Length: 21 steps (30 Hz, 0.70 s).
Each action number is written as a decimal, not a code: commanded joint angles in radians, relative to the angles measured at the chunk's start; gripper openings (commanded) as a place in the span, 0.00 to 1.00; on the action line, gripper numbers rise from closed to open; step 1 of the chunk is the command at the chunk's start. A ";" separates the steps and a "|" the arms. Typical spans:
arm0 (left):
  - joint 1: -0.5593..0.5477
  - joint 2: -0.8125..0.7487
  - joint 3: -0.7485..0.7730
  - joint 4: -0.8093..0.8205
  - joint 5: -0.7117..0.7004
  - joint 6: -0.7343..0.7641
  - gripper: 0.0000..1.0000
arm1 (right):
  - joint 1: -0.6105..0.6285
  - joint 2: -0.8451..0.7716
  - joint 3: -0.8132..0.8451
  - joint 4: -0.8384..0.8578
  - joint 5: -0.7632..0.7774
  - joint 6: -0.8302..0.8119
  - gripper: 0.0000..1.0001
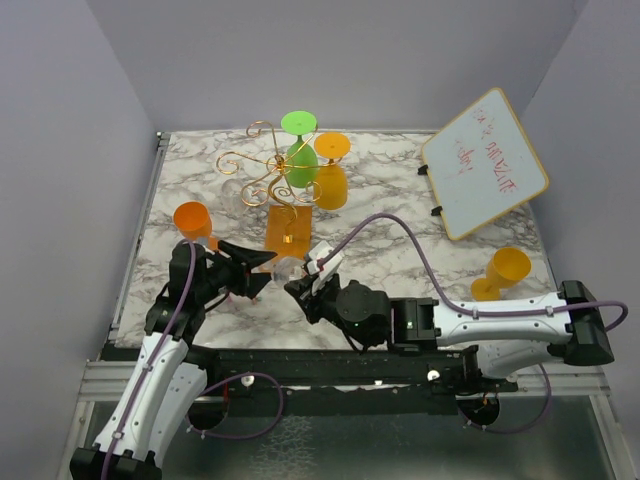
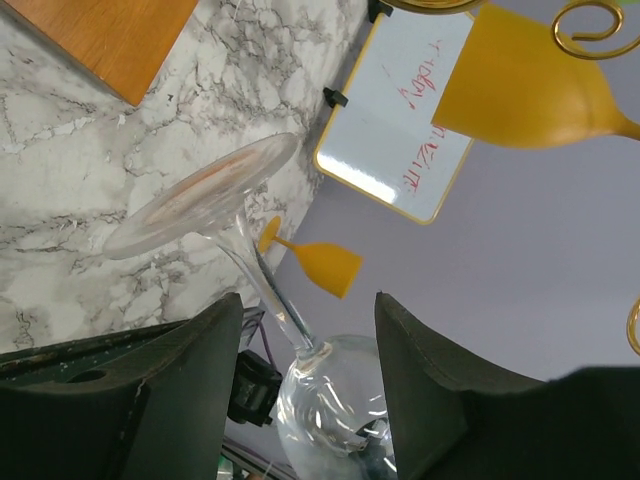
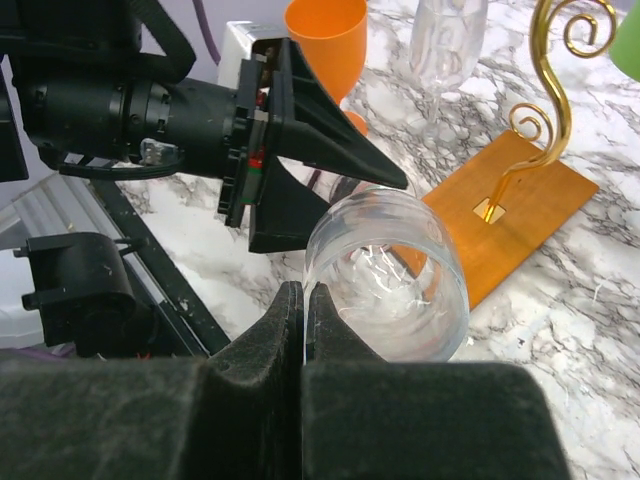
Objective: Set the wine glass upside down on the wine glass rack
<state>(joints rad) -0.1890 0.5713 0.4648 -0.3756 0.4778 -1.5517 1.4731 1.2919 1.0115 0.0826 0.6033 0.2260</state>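
The clear wine glass (image 1: 288, 268) lies tilted in the air between both arms, just in front of the rack's base. My right gripper (image 3: 303, 292) is shut on the glass's rim (image 3: 390, 270), also seen from above (image 1: 300, 288). My left gripper (image 2: 310, 300) is open, with one jaw on each side of the bowl (image 2: 335, 400) and stem; a gap shows on the left side. The glass's foot (image 2: 200, 200) points away toward the table. The wine glass rack (image 1: 270, 175) is gold curled wire on an orange-brown wooden base (image 1: 288, 228), behind the grippers.
A green glass (image 1: 300, 160) and a yellow-orange glass (image 1: 332, 180) hang upside down on the rack. An orange cup (image 1: 192, 220) stands at the left, a yellow glass (image 1: 505, 272) at the right. A whiteboard (image 1: 484, 162) leans at the back right. Another clear glass (image 3: 447, 40) stands near the base.
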 commanded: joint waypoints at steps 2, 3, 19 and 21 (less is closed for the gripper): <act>0.006 0.022 0.007 -0.019 -0.033 -0.058 0.53 | 0.031 0.054 0.046 0.149 0.079 -0.069 0.01; 0.006 0.025 0.006 -0.019 -0.032 -0.058 0.51 | 0.033 0.060 0.045 0.163 0.079 -0.069 0.01; 0.006 0.020 0.011 -0.001 -0.031 -0.111 0.16 | 0.056 0.140 0.025 0.284 0.017 -0.099 0.01; 0.006 0.010 0.004 0.019 -0.037 -0.128 0.07 | 0.058 0.139 0.013 0.295 -0.012 -0.094 0.01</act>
<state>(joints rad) -0.1818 0.5983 0.4648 -0.3656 0.4576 -1.5730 1.5200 1.4208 1.0279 0.2539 0.6388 0.1394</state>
